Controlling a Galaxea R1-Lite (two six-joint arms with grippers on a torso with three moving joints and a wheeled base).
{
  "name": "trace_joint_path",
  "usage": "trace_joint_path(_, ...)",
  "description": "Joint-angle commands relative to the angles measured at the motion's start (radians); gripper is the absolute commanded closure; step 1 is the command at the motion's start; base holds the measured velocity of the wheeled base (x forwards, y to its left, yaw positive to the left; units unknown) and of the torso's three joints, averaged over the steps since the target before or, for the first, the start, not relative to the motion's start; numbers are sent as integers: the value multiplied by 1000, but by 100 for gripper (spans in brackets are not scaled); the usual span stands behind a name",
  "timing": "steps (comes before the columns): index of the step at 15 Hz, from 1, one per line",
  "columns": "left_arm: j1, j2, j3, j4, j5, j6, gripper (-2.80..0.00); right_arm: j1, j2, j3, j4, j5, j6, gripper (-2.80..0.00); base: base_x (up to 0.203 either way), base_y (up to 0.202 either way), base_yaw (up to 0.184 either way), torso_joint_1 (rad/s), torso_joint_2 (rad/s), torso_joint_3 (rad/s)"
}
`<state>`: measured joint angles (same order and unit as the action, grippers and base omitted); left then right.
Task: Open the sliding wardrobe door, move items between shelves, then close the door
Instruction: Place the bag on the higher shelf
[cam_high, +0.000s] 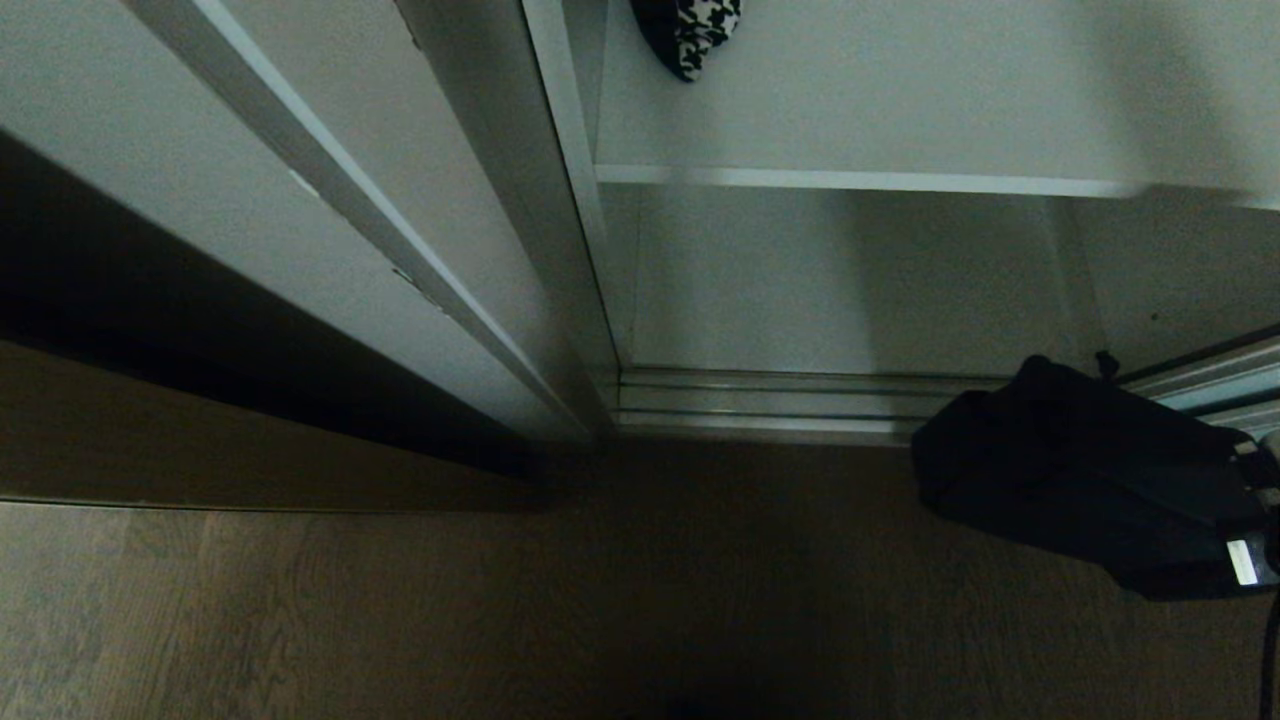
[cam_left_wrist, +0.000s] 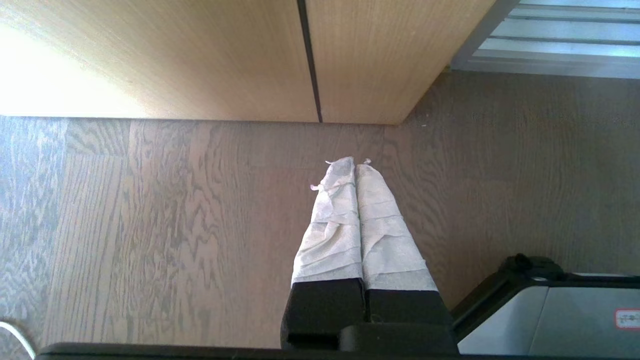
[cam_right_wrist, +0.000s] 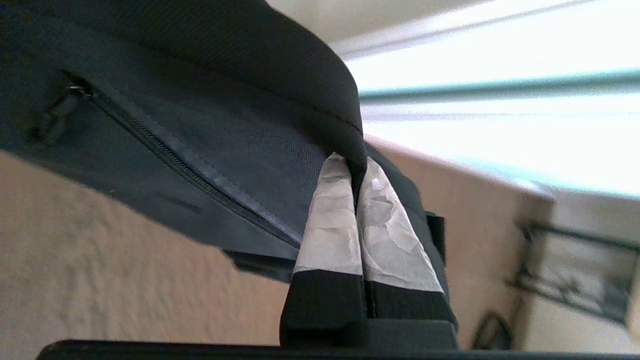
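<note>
Head view shows us midway: the wardrobe stands open, the houndstooth cloth (cam_high: 690, 35) lies at the upper shelf's (cam_high: 860, 180) back edge, our right claw (cam_right_wrist: 356, 167) is pinched tight on the black bag (cam_high: 1070, 470) over the floor, with placing and closing left.

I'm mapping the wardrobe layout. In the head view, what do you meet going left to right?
Sliding wardrobe door → houndstooth cloth on the white shelf → black bag held by the right gripper.
</note>
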<state>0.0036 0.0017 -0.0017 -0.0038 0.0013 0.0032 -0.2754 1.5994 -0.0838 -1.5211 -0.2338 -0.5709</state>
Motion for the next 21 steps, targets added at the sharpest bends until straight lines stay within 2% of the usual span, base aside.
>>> trace_joint_path(1,0,1,0,-1,0,0,0,-48,-58,47,-9,-3,-2,0,0,0,0,0,0,0)
trace_joint_path(4,-1,1,-1,-1,0,0,0,-63,-147,53,9,-39,26,0,0,0,0,0,0,0)
trace_joint_path(7,0,1,0,-1,0,0,0,-63,-254,44,198,-122,102,0,0,0,0,0,0,0)
trace_joint_path(10,-1,1,0,-1,0,0,0,-62,-340,27,467,-162,240,0,0,0,0,0,0,0)
trace_joint_path(12,1,1,-1,-1,0,0,0,-60,-394,3,653,-166,377,0,0,0,0,0,0,0)
trace_joint_path(14,-1,1,0,-1,0,0,0,-53,-441,-61,786,-157,478,0,0,0,0,0,0,0)
trace_joint_path(16,1,1,0,-1,0,0,0,-10,-477,-109,872,-152,553,0,0,0,0,0,0,0)
trace_joint_path(19,1,1,0,-1,0,0,0,53,-556,-136,980,-151,586,0,0,0,0,0,0,0)
trace_joint_path(21,1,1,0,-1,0,0,0,104,-626,-158,1114,-148,620,0,0,0,0,0,0,0)
